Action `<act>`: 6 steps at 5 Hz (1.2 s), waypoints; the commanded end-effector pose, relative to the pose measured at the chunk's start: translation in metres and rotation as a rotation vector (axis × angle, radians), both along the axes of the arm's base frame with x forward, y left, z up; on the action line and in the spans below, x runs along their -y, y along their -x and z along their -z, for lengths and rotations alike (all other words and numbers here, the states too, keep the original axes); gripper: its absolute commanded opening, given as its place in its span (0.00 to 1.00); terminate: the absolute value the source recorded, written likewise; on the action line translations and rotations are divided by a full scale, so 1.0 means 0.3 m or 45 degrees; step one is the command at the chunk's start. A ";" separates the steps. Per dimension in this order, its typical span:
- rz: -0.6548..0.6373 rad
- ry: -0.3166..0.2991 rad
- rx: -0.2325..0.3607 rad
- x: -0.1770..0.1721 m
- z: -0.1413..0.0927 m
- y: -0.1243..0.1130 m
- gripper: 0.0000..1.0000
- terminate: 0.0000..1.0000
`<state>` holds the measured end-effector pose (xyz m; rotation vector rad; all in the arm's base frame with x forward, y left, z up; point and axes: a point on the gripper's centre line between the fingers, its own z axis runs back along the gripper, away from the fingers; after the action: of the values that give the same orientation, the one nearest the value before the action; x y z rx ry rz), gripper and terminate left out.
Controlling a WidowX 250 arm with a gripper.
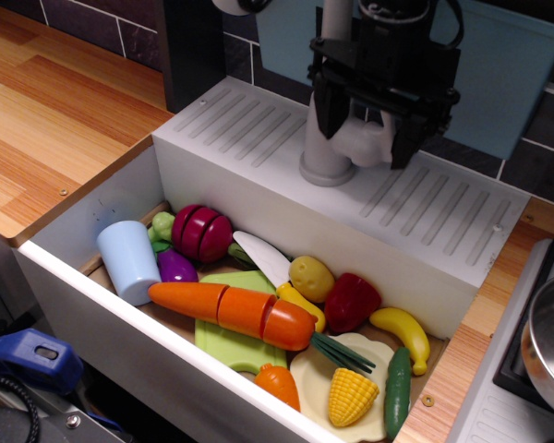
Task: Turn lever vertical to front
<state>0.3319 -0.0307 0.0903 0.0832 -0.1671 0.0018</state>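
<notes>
The lever (366, 145) is a pale grey rounded knob jutting right from the tall grey faucet pipe (325, 157) on the white ribbed sink top (249, 129). Its thin stick is hidden behind my gripper. My black gripper (365, 148) hangs from above, right over the lever. One finger (329, 113) stands left of the knob, against the pipe, and the other stands on the knob's right. The jaws are apart and straddle the knob. I cannot tell whether they press on it.
The white sink basin (120, 318) below holds toy food: a carrot (231, 309), a blue cup (129, 260), a knife (263, 258), a red pepper (353, 301), a banana (403, 334) and corn (353, 397). A pot (549, 341) stands at the right. A blue panel (508, 65) is behind the faucet.
</notes>
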 end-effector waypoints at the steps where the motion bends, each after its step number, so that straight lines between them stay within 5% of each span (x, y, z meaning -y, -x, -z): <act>1: 0.040 -0.007 0.192 0.005 -0.073 -0.085 1.00 0.00; 3: 0.067 -0.027 0.285 0.011 -0.056 -0.141 1.00 0.00; 4: 0.043 -0.033 0.295 0.007 -0.052 -0.148 0.00 0.00; 6: -0.057 -0.014 0.268 0.039 -0.060 -0.101 0.00 0.00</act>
<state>0.3506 -0.0403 0.0854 0.1208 -0.3264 0.1079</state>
